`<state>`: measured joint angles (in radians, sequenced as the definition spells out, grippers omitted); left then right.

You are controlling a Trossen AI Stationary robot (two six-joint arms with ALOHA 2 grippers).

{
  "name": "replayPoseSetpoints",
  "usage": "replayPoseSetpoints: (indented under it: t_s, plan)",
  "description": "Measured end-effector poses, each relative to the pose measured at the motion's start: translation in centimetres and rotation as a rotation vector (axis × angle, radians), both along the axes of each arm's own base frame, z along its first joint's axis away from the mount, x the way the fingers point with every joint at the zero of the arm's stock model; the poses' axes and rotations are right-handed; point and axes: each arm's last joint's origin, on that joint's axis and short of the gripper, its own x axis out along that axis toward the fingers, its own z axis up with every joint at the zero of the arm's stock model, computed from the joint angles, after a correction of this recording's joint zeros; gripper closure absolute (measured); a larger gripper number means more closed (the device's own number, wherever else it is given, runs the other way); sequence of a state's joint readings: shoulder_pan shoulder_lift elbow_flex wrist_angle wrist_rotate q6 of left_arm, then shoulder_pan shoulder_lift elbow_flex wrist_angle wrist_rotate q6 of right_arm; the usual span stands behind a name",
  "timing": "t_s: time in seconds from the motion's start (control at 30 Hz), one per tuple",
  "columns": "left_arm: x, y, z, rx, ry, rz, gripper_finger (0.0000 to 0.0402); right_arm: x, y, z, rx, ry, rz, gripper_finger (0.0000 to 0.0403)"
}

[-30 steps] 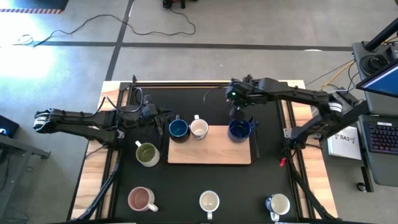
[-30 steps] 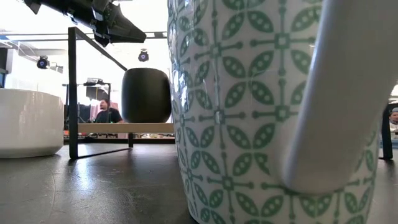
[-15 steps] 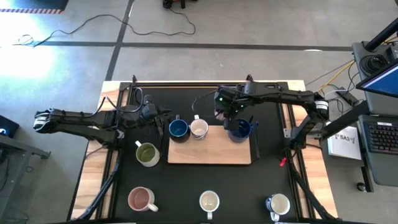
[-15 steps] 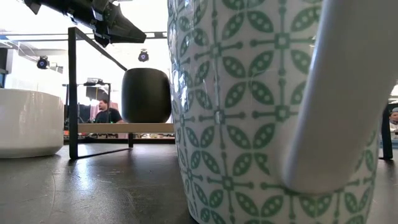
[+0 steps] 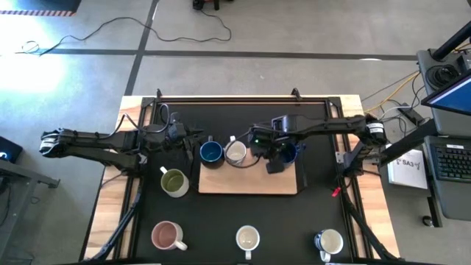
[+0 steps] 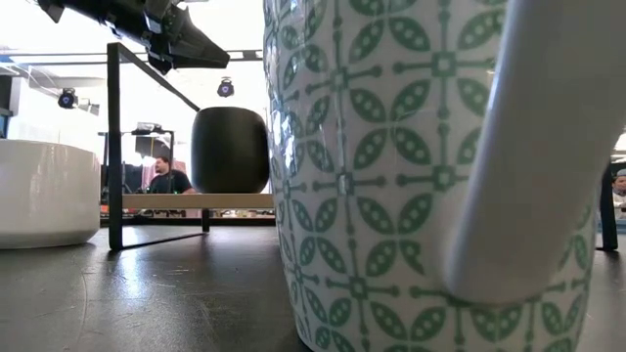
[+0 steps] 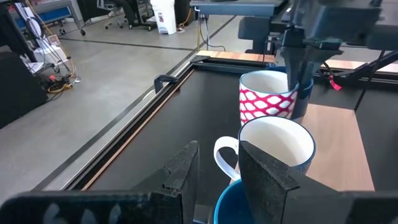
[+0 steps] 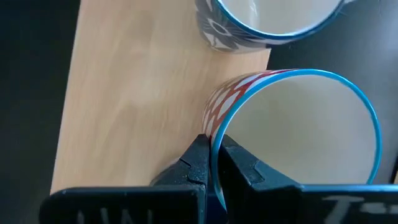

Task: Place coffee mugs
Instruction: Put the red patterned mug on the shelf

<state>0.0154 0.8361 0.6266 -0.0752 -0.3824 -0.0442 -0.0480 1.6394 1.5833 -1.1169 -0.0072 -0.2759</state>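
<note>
Coffee mugs stand in two groups on the black table. Nearest, along the front edge, is a row of three: a pink mug, a green-patterned mug and a pale mug. Only the low view shows the leaf pattern on the middle one, which fills most of that picture.

Farther in, an olive mug sits on the table just beside the left end of the single wooden board. At the board's far edge stand a blue mug, a white mug touching it, and a second blue mug partly under the right arm.

From above that makes seven. The eighth, a red-patterned mug with a blue rim, shows only in the wrist views, between the white mug and the second blue one, over the board. Whether it rests on the wood cannot be told.

The right gripper pinches this mug's wall, one finger inside the rim and one outside, closed tight on it. The left gripper hangs just left of the blue mug, its fingers partly apart and holding nothing.

Beyond the table, the low view shows a person far back in the room.
</note>
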Motion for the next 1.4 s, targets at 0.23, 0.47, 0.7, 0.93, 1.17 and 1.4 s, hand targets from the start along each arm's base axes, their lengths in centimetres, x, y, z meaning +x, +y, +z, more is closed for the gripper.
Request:
replayPoseSetpoints:
  t_s: [0.23,0.47,0.7,0.93,1.17,1.4]
  plan:
    - [0.0,0.0,0.0,-0.001,0.000,-0.002,0.0306,0.0,1.5,0.0,0.002,0.001,0.045,0.0390]
    - [0.0,0.0,0.0,-0.001,0.000,-0.002,0.0306,0.1,1.9,-0.1,0.005,0.005,0.042,0.0390]
    - [0.0,0.0,0.0,0.000,0.001,-0.002,0.0306,0.8,1.9,-1.5,0.001,0.047,0.057,0.0390]
    - [0.0,0.0,0.0,0.000,0.004,-0.002,0.0306,1.1,1.9,-1.9,-0.002,0.060,0.067,0.0390]
    - [0.0,0.0,0.0,0.001,0.005,-0.002,0.0306,1.2,1.9,-2.1,-0.001,0.063,0.054,0.0390]
    - [0.0,0.0,-0.1,0.001,0.008,-0.001,0.0306,0.9,1.9,-1.7,0.007,0.059,0.040,0.0384]
